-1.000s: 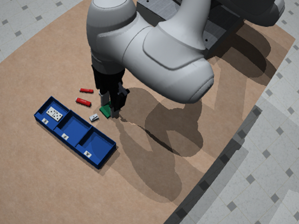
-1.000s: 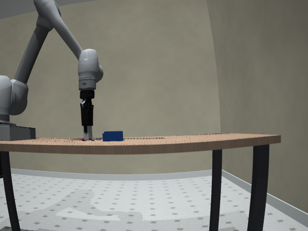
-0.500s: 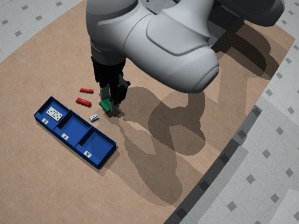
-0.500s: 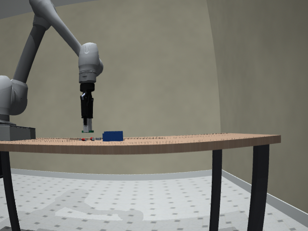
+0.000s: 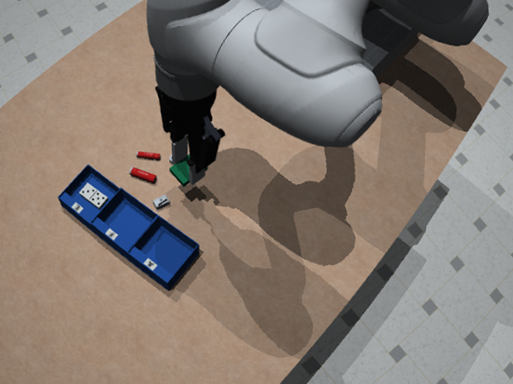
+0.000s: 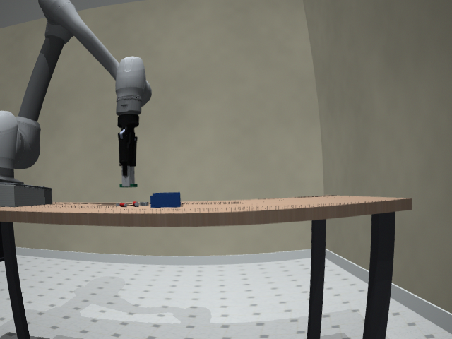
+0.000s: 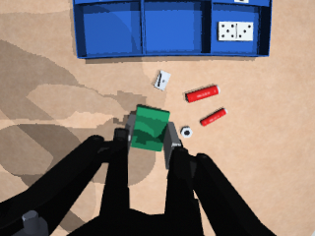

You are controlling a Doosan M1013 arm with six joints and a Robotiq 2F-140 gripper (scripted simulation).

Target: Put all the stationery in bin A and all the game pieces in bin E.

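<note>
Tool (image 7: 150, 137) clamped on green block (image 7: 150, 128) — pointing straight down, held above table (image 6: 255, 211), near blue bins (image 7: 141, 23).

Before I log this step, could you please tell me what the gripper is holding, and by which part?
The gripper holds a green block by its two opposite sides, lifted above the table.
</note>
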